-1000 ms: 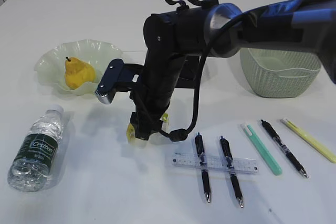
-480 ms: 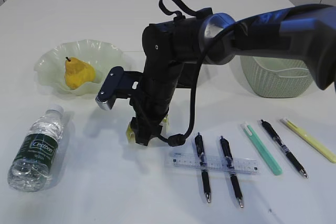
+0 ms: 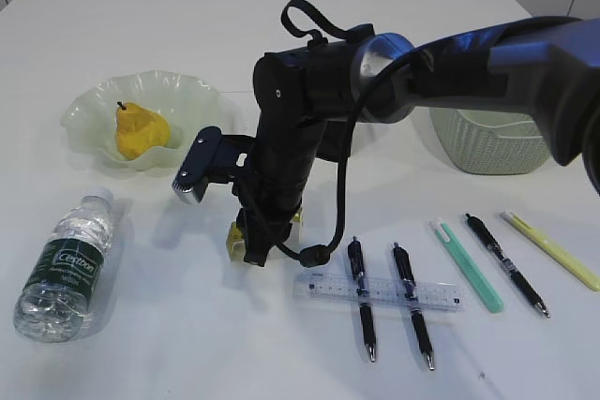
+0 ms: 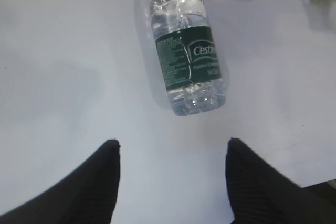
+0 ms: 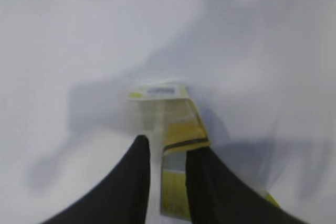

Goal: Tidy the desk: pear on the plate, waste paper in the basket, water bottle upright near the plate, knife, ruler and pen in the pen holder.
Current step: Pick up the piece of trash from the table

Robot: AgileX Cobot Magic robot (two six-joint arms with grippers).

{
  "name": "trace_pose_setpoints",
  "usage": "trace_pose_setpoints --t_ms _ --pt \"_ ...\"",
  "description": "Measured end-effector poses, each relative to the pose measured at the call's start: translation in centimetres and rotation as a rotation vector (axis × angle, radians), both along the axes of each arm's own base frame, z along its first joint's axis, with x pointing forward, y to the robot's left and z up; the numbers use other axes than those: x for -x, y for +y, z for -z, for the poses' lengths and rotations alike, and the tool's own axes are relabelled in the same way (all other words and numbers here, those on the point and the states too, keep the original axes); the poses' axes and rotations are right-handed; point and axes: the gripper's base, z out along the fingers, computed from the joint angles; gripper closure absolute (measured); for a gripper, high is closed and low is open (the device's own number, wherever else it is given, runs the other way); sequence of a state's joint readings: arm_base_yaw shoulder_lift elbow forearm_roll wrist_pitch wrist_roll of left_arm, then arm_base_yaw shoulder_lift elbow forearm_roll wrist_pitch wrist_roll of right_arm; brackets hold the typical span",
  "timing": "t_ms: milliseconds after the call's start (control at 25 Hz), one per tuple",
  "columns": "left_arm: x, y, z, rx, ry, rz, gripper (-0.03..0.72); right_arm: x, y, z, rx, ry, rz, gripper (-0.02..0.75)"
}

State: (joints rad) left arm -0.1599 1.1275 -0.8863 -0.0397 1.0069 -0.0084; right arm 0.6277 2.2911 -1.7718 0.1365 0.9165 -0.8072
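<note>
My right gripper (image 5: 167, 142) reaches across to the table's middle (image 3: 251, 243) and is closing on a yellow and clear piece of packaging (image 5: 178, 129), the waste paper, low over the table. The yellow pear (image 3: 137, 130) lies on the green glass plate (image 3: 183, 91). The water bottle (image 3: 66, 264) lies on its side at front left. In the left wrist view it (image 4: 188, 61) lies ahead of my open, empty left gripper (image 4: 172, 142). A clear ruler (image 3: 380, 292) lies under two black pens (image 3: 363, 297). The green knife (image 3: 466, 264) lies to the right. A black pen holder shows partly behind the right arm.
The green woven basket (image 3: 497, 142) stands at the right, behind the right arm. A third black pen (image 3: 506, 262) and a yellow pen-like stick (image 3: 551, 250) lie at front right. The right arm's wrist camera (image 3: 195, 168) sticks out toward the plate.
The right arm has shifted slightly lower, with the yellow packaging between its closing jaws. The bottle, pear and pens have not moved.
</note>
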Motion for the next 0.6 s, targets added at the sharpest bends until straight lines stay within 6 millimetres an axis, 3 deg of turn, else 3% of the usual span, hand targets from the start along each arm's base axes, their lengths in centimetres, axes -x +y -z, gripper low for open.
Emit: trace_pose_setpoints --t_ms 240,600 --pt "0.0 0.0 0.0 0.000 0.000 0.000 0.241 0.1 -0.1 0.0 0.010 0.015 -0.003 0.721" --pt "0.0 0.0 0.0 -0.002 0.000 0.000 0.241 -0.5 0.4 -2.8 -0.032 0.035 0.165 0.749"
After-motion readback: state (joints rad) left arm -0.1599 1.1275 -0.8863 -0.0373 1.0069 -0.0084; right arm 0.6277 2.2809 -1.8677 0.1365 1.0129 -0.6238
